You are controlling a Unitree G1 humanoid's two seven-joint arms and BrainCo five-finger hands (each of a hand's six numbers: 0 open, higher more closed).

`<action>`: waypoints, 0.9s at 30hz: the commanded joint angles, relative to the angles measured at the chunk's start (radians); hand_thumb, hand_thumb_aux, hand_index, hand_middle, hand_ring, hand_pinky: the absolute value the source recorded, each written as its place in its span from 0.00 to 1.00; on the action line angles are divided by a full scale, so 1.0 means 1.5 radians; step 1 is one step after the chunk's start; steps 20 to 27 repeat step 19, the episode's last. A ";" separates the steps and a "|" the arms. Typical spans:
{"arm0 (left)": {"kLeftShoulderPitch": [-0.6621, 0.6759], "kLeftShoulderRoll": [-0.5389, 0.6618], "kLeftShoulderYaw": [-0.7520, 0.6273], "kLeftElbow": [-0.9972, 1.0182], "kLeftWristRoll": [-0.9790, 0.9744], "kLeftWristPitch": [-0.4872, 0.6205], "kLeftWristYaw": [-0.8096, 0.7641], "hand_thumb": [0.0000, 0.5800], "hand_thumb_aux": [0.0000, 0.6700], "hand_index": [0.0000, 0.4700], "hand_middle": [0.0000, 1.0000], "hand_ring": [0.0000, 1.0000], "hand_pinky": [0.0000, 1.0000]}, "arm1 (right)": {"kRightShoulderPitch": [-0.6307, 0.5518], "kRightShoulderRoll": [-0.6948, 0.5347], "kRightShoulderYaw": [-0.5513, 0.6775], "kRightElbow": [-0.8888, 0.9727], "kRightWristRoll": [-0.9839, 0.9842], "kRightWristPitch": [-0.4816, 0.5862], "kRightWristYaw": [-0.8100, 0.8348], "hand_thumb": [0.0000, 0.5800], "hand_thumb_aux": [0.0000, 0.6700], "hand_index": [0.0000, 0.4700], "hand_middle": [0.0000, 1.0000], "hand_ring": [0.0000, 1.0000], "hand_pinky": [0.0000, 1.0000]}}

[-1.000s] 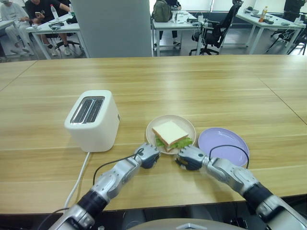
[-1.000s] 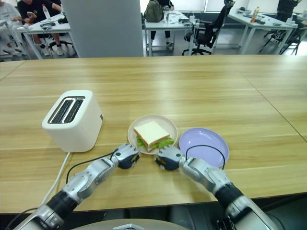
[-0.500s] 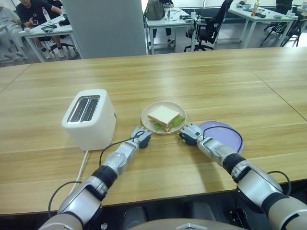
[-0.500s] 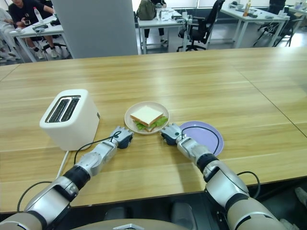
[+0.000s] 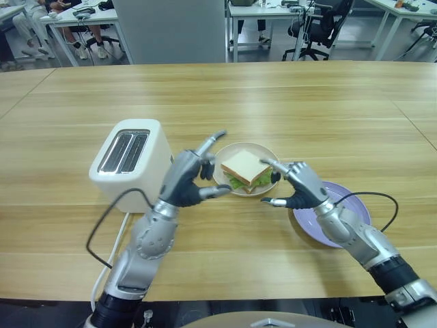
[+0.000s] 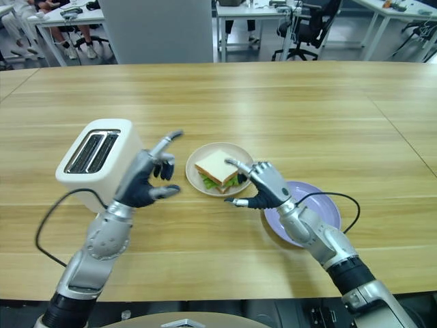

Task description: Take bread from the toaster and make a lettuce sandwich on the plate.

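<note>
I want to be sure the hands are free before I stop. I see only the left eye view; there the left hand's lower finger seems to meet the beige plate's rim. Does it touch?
Observer: No. The right eye view shows bare table between the left hand and the beige plate.
Operator: And the right hand at the sandwich?
Observer: In the right eye view its upper finger reaches farther across the sandwich's top; contact I cannot tell.
</note>
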State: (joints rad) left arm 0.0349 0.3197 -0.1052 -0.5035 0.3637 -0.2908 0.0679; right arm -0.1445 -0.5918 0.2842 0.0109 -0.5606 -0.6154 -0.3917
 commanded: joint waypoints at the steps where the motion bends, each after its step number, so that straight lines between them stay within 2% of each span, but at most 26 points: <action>1: 0.023 -0.033 0.004 -0.014 -0.033 -0.024 0.004 0.00 0.00 0.00 0.00 0.00 0.00 | 0.048 0.030 -0.067 -0.065 0.068 -0.022 0.006 0.00 0.00 0.00 0.00 0.00 0.00; 5: 0.034 -0.072 -0.022 0.024 -0.050 -0.053 -0.002 0.00 0.00 0.00 0.00 0.00 0.00 | 0.107 0.076 -0.102 -0.089 0.103 -0.049 0.012 0.00 0.00 0.00 0.00 0.00 0.00; 8: 0.031 -0.097 -0.020 0.060 -0.024 -0.098 0.027 0.00 0.00 0.00 0.00 0.00 0.00 | 0.129 0.102 -0.110 -0.054 0.109 -0.083 0.014 0.00 0.00 0.00 0.00 0.00 0.00; 12: 0.027 -0.098 -0.001 0.131 -0.033 -0.158 0.040 0.00 0.00 0.00 0.00 0.00 0.00 | 0.119 0.128 -0.118 -0.004 0.126 -0.137 0.021 0.00 0.00 0.00 0.00 0.00 0.00; 19: 0.043 -0.062 0.016 0.196 -0.005 -0.241 0.038 0.00 0.00 0.00 0.00 0.00 0.00 | 0.094 0.147 -0.134 0.026 0.115 -0.183 0.047 0.00 0.00 0.00 0.00 0.00 0.00; 27: 0.043 -0.062 0.016 0.196 -0.005 -0.241 0.038 0.00 0.00 0.00 0.00 0.00 0.00 | 0.094 0.147 -0.134 0.026 0.115 -0.183 0.047 0.00 0.00 0.00 0.00 0.00 0.00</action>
